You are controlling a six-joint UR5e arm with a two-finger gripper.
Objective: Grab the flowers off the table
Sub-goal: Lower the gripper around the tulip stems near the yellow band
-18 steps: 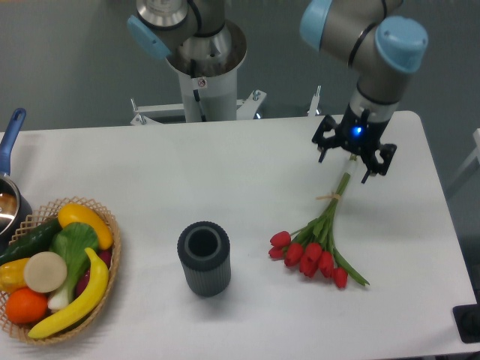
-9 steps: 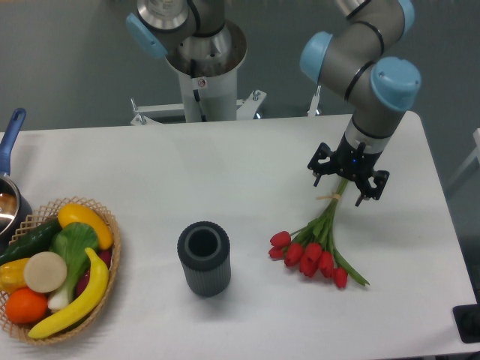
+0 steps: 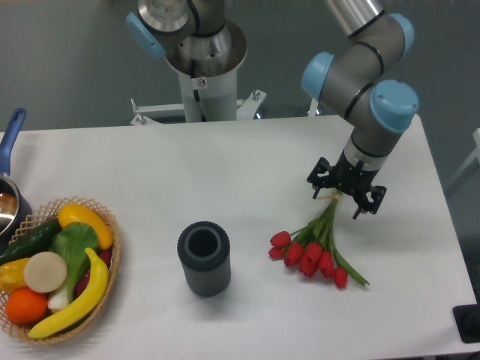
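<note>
Now one claw (image 3: 345, 196) spread over one flowers (image 3: 316, 250) bunch, one table (image 3: 247, 172)

flowers (image 3: 313, 251): one bunch lying on the table, about eight red buds showing
table (image 3: 225, 172): one white top
gripper (image 3: 346, 190): one, sitting over the stem ends
robot arm (image 3: 360, 67): one
second robot base (image 3: 199, 52): one, standing behind the table
dark ribbed cup (image 3: 203, 257): one, standing upright
wicker basket (image 3: 105, 259): one, holding mixed produce
banana (image 3: 75, 300): one showing, yellow
orange (image 3: 26, 305): one
pot with blue handle (image 3: 11, 184): one, sitting at left edge, partly cut off
</note>
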